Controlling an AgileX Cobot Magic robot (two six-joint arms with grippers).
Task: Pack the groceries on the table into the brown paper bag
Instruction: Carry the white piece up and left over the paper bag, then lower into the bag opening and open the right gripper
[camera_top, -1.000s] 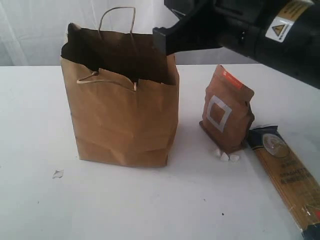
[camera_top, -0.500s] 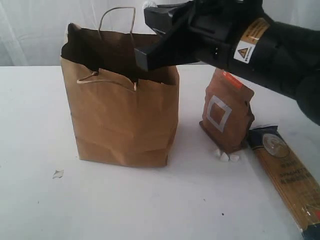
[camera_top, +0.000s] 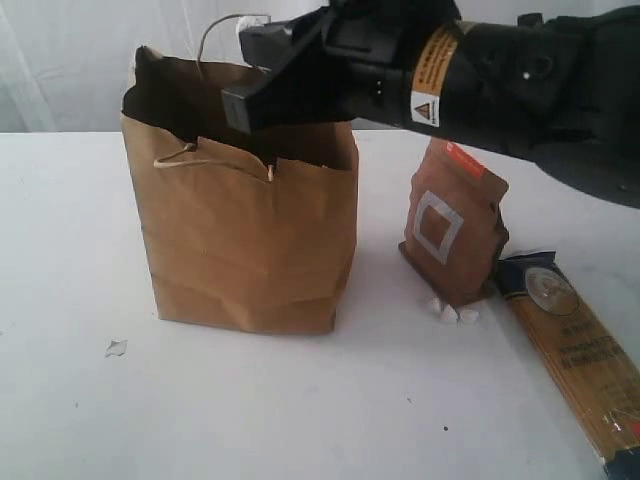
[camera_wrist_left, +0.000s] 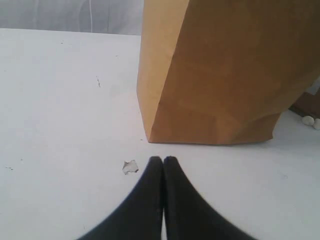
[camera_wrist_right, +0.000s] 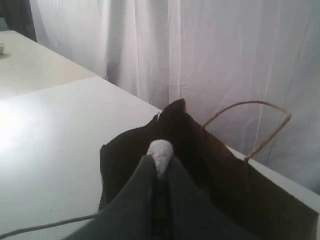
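We see a kraft-brown paper bag (camera_top: 250, 240), dark inside, on a white desk (camera_top: 80, 400) flecked with small dark specks. The pouch (camera_top: 452, 225) is brown with a white square outline and an orange-red top strip. The spaghetti pack (camera_top: 575, 350) is golden yellow with a dark blue end. The left pincer (camera_wrist_left: 163, 161) and right pincer (camera_wrist_right: 159, 165) are black, and a small whitish lump (camera_wrist_right: 160, 150) sits at the right one's tip.

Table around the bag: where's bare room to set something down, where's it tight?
In the exterior view, bare table lies left of the brown paper bag, and in front of it between the paper scrap and the spaghetti pack. Crowded: right of the bag, where the brown pouch, white crumbs and pack sit close together.
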